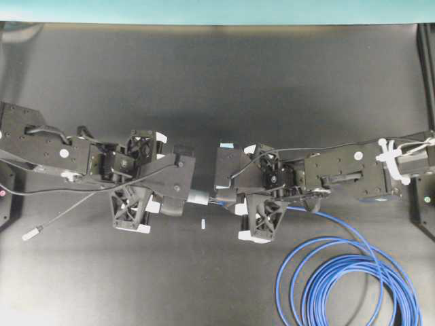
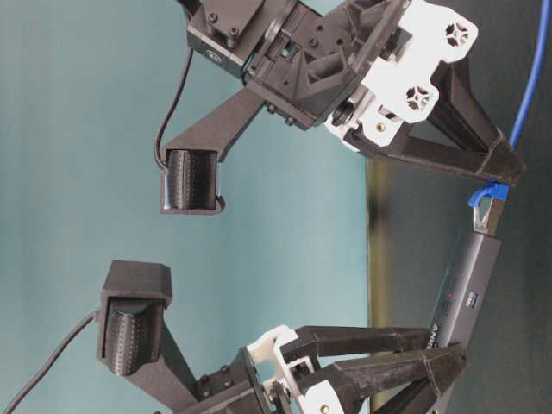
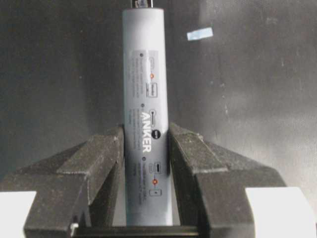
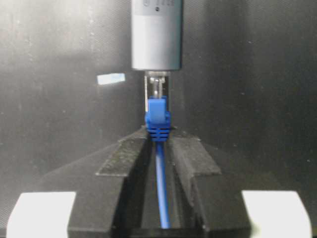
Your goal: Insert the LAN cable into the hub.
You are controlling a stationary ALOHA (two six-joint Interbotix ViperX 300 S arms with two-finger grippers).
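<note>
The hub (image 3: 146, 89) is a slim grey bar held lengthwise between my left gripper's (image 3: 146, 148) jaws, which are shut on it. In the overhead view the hub (image 1: 199, 197) sticks out rightward from my left gripper (image 1: 185, 197). My right gripper (image 4: 158, 141) is shut on the LAN cable (image 4: 160, 188) just behind its blue boot (image 4: 157, 121). The clear plug (image 4: 157, 89) reaches the hub's end (image 4: 156, 34), in line with it; how deep it sits is not visible. In the table-level view the plug (image 2: 489, 203) meets the hub (image 2: 470, 293). My right gripper also shows in the overhead view (image 1: 228, 200).
The rest of the blue cable lies coiled at the front right (image 1: 346, 278). The hub's thin grey tail ends in a silver plug (image 1: 30, 234) at the front left. A small white tape mark (image 1: 203, 223) lies on the dark table just in front of the grippers.
</note>
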